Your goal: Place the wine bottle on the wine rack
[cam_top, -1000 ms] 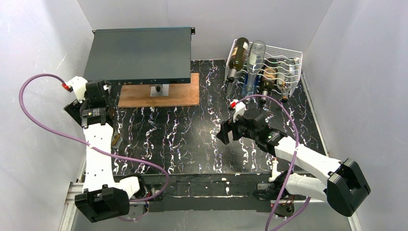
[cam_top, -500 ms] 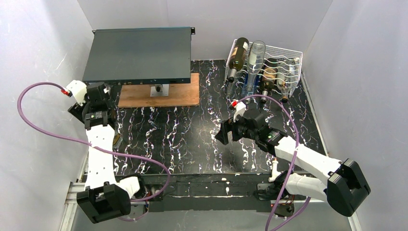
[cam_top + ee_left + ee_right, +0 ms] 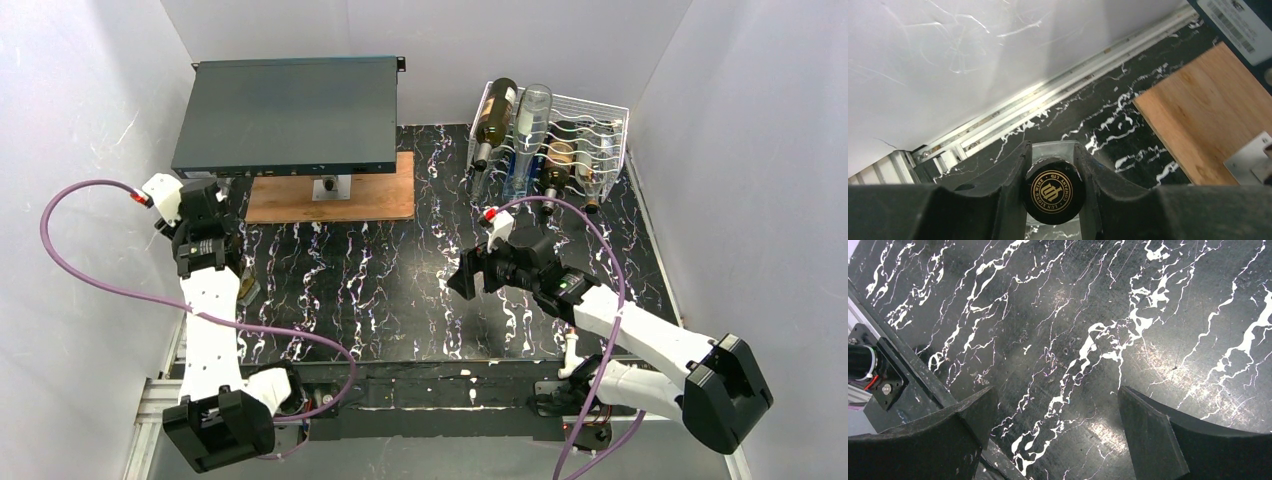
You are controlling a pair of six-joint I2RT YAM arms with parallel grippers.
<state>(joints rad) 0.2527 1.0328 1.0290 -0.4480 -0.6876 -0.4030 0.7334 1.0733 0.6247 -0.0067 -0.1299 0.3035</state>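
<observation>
In the left wrist view my left gripper is shut on the wine bottle. Its black cap with a gold emblem faces the camera, squeezed between the two dark fingers. Seen from above, the left gripper sits at the table's left edge and the arm hides almost all of the bottle. The white wire wine rack stands at the back right, far from it. My right gripper hovers open over the middle of the table, and nothing lies between its fingertips.
Several bottles lie in the rack, among them a dark one and a clear one. A dark flat metal box stands on a mount over a wooden board at the back left. White walls close in on both sides.
My left gripper has closed from open onto the bottle's cap end, and the left arm has shifted a little. The right arm has stayed put.
</observation>
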